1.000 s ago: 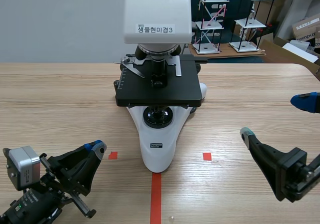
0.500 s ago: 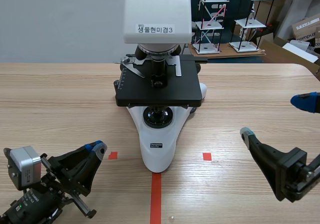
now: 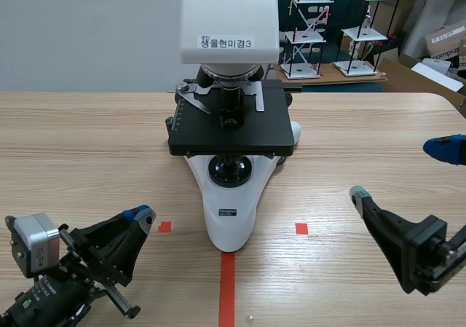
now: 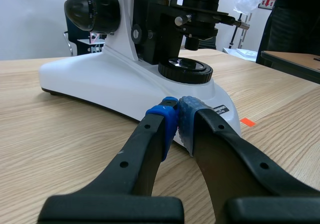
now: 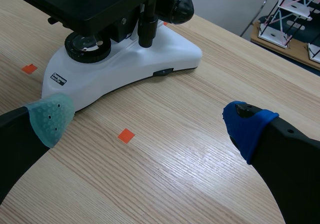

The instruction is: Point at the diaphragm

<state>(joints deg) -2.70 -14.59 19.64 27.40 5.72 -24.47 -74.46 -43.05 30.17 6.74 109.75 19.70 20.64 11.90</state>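
A white microscope (image 3: 228,214) with a black stage (image 3: 231,134) stands mid-table. Under the stage sits the black condenser housing with the diaphragm (image 4: 196,28), above the round lamp lens (image 4: 186,70); in the scene view the stage hides it. My left gripper (image 3: 143,215) rests low at the front left, shut on nothing, its blue pads meeting just short of the microscope's base (image 4: 178,121). At the front right my right gripper (image 3: 401,172) stands open, and the microscope base (image 5: 150,59) lies ahead of it and to its left-finger side (image 5: 149,122).
Wire model racks (image 3: 314,28) and cardboard boxes (image 3: 445,39) stand behind the table's far edge. The focus knob (image 4: 92,12) sticks out from the microscope's side. Bare wood lies on both sides of the microscope.
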